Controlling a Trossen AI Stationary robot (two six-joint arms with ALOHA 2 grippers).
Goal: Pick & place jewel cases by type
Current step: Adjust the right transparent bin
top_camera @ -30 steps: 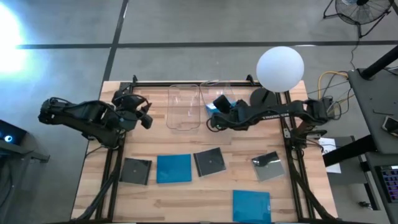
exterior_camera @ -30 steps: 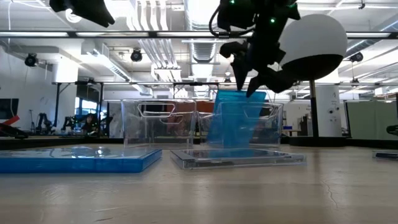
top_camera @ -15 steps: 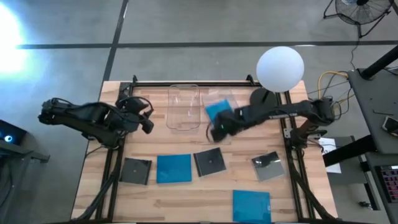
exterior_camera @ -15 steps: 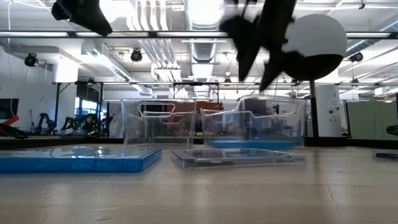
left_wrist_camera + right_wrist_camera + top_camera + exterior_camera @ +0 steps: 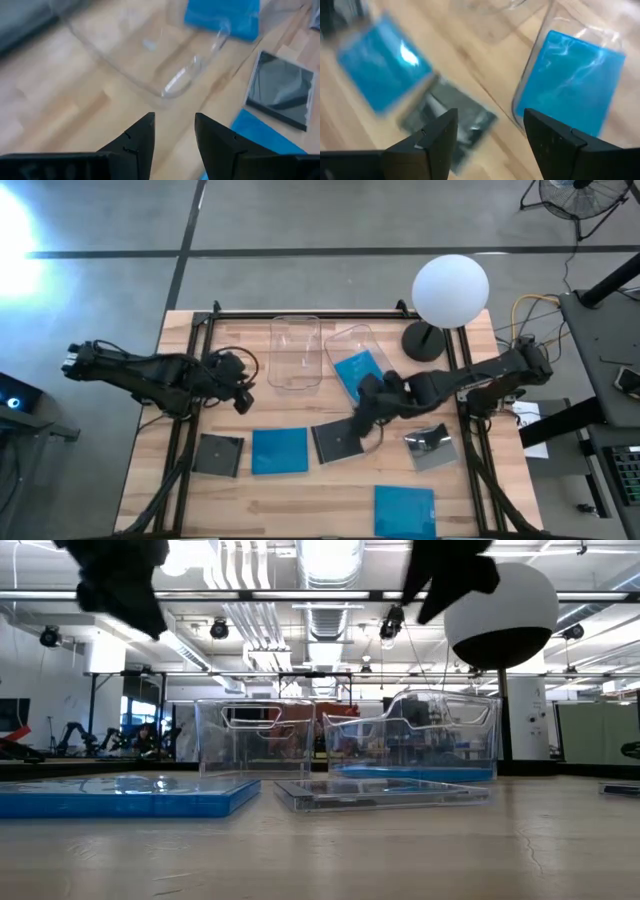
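Both my grippers, right (image 5: 362, 408) and left (image 5: 243, 387), hang open and empty. One blue case (image 5: 358, 371) lies in the right bin (image 5: 342, 343); the left bin (image 5: 295, 352) holds nothing. Five cases wait nearer: two blue (image 5: 279, 451), three dark (image 5: 338, 440).

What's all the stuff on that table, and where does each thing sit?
Blue jewel cases: three, bright blue; one lying inside the right clear bin, one in the row on the table's near half, one at the near right edge.
Dark jewel cases: three, dark grey; in that row, one at its left end, one in the middle, one at the right.
Clear bins: two, see-through; side by side at the table's far side, left bin holding nothing, right bin tilted askew.
Lamp: one, white globe on a dark base; far right corner.
Table: one, light wood.
Left gripper: open, hovering left of the bins.
Right gripper: open, empty, above the middle dark case.
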